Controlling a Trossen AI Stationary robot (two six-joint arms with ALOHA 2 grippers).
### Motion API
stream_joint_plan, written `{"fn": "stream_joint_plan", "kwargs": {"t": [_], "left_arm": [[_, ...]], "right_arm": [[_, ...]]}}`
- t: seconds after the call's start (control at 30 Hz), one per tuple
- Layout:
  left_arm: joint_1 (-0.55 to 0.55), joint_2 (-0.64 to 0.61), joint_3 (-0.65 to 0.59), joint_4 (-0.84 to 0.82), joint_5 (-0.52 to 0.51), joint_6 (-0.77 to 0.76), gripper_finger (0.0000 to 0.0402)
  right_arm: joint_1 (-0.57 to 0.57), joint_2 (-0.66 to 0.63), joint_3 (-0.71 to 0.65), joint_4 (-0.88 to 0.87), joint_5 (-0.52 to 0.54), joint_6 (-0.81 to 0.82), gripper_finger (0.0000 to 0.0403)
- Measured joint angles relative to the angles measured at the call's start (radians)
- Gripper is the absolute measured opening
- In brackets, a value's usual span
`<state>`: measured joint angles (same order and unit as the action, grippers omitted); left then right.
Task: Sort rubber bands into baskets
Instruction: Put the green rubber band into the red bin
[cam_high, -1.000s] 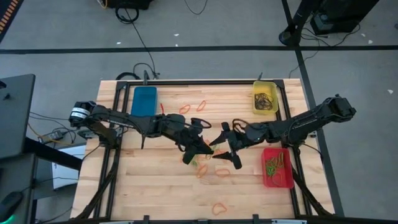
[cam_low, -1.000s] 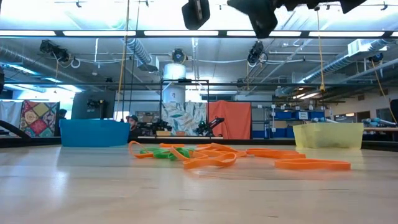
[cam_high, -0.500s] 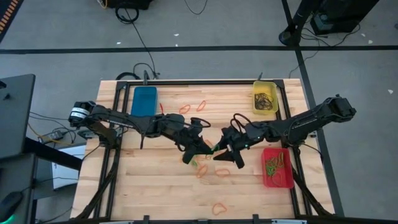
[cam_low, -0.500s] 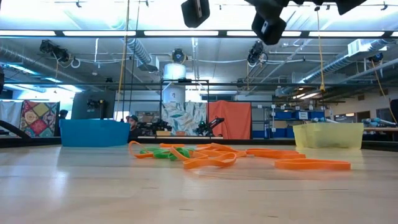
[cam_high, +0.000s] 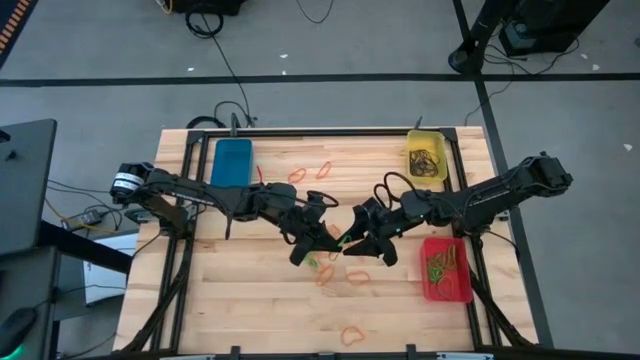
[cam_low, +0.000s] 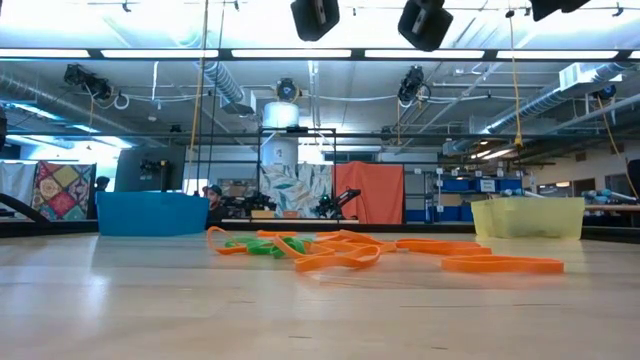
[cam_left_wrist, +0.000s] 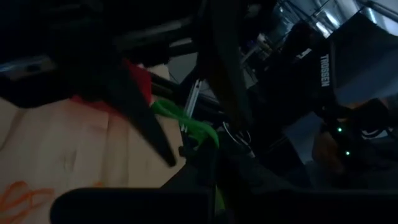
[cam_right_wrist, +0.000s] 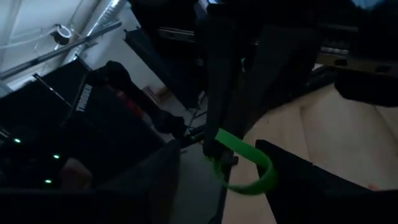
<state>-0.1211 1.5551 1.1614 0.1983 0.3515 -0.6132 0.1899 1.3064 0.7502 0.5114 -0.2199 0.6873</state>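
Wooden tabletop (cam_high: 250, 300) carries three baskets: blue basket (cam_high: 232, 161) far left, yellow basket (cam_high: 426, 159) far right, red basket (cam_high: 447, 268) near right. Loose orange rubber bands (cam_high: 357, 277) lie scattered mid-table. Both arms meet above the centre. Left gripper (cam_high: 338, 241) has its fingers pressed together, pinching a green rubber band (cam_right_wrist: 249, 163) that hangs in a loop. Right gripper (cam_high: 352, 237) faces it closely, fingers spread around that band. Red basket already holds several bands; yellow basket holds dark ones.
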Motion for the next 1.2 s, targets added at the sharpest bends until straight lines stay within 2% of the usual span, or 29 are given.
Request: {"fn": "stream_joint_plan", "kwargs": {"t": [0.13, 0.33, 0.6, 0.83, 1.03, 1.2], "left_arm": [[-0.003, 0.0, 0.0, -0.004, 0.004, -0.002, 0.0016], [-0.004, 0.0, 0.0, -0.01, 0.006, -0.006, 0.0016], [-0.014, 0.0, 0.0, -0.042, 0.002, -0.02, 0.0027], [-0.025, 0.0, 0.0, -0.081, 0.056, -0.059, 0.0094], [-0.032, 0.0, 0.0, -0.272, 0.063, -0.045, 0.0143], [-0.034, 0.0, 0.0, -0.507, -0.064, -0.045, 0.0148]], "right_arm": [[-0.009, 0.0, 0.0, -0.025, -0.043, 0.026, 0.0166], [-0.01, 0.0, 0.0, -0.038, -0.072, -0.001, 0.002], [-0.01, 0.0, 0.0, -0.096, -0.071, 0.005, 0.0007], [-0.01, 0.0, 0.0, -0.286, -0.123, 0.013, 0.0004], [-0.009, -0.001, 0.0, -0.531, -0.14, 0.013, 0.0004], [0.006, -0.005, 0.0, -0.687, -0.158, 0.011, 0.0003]]}}
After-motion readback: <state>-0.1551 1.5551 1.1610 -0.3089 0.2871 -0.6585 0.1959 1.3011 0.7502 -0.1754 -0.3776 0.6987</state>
